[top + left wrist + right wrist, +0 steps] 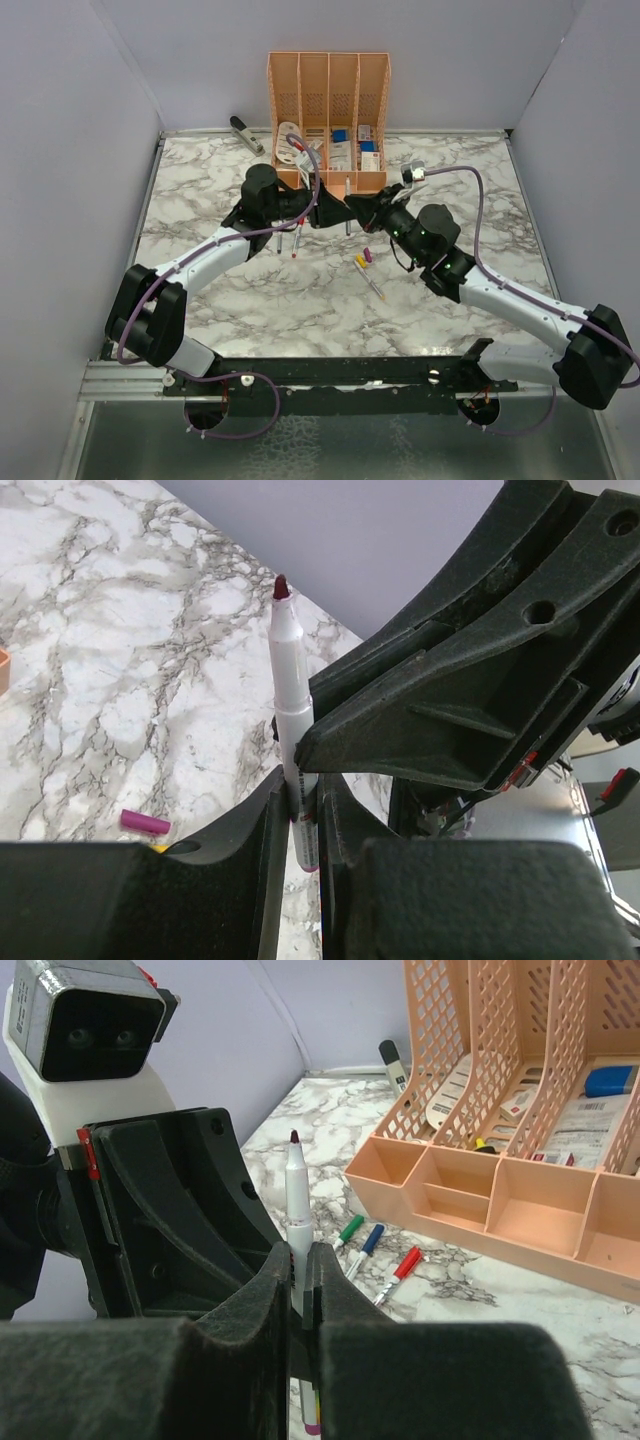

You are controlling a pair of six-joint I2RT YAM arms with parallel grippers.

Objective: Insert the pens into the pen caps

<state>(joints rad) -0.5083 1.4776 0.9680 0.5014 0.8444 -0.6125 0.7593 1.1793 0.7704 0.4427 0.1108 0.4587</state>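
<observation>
Left hand (300,815) is shut tight on the pen (284,660), gripping low on the barrel so the dark tip stands clear above its fingers (250,825) — and the right hand (298,1260) is pinched closed on that same barrel, the two hands crowded close against each other. That shared grip is the main hazard, I'd judge: if either arm shifts before the other lets go, the thin pen could bend, twist in the grip or be dragged out of line. Once one hand releases, the pen may tilt in the hold that remains, and a tilted tip would miss a small opening. The purple cap (145,823) lies flat and loose on the table (100,680), below and off to one side of the hands, well apart from the pen — pushed from the end, it would likely skid rather than seat
</observation>
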